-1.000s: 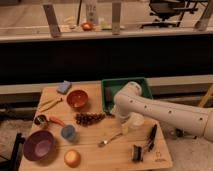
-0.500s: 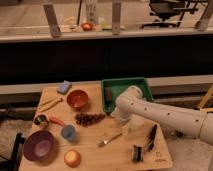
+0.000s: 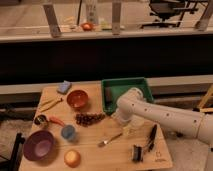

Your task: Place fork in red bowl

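The silver fork lies flat on the wooden table, tines to the lower left, handle pointing up right toward my gripper. My gripper hangs at the end of the white arm, just above the fork's handle end. The red bowl stands at the back left of the table, well left of the gripper, and holds nothing that I can see.
A green tray stands behind the gripper. Dark grapes lie between bowl and fork. A blue cup, purple bowl, orange fruit, black-handled utensils, yellowish sticks and blue sponge are spread around.
The arm has shifted slightly down over the fork's handle end. The fork and the other things have not moved.
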### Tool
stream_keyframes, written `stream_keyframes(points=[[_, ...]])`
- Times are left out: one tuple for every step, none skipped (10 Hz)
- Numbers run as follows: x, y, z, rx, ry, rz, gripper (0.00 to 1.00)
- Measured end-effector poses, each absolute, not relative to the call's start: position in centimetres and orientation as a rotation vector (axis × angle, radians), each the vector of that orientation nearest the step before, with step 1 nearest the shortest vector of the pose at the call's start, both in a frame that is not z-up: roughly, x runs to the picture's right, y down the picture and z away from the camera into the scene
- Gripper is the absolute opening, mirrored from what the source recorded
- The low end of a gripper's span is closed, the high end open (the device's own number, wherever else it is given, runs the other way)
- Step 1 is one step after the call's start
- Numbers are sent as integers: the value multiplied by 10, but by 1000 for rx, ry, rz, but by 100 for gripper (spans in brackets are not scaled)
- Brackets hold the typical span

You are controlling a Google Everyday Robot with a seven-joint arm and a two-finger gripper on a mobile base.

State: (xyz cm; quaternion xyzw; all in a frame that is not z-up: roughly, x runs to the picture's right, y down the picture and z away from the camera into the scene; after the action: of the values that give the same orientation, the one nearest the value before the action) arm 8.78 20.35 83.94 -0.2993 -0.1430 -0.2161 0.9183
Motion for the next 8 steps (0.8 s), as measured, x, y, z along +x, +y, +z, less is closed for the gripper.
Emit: stream_keyframes(points=[[88, 206, 844, -615, -300, -450, 80], [89, 207, 848, -614, -303, -454, 80], [86, 210, 845, -583, -296, -464, 80], [80, 210, 832, -559, -290, -469, 80], [74, 207, 817, -539, -286, -469, 80], [67, 202, 794, -518, -281, -465, 80], [60, 198, 777, -507, -282, -460, 80], [55, 195, 765, -504, -283, -459, 80]])
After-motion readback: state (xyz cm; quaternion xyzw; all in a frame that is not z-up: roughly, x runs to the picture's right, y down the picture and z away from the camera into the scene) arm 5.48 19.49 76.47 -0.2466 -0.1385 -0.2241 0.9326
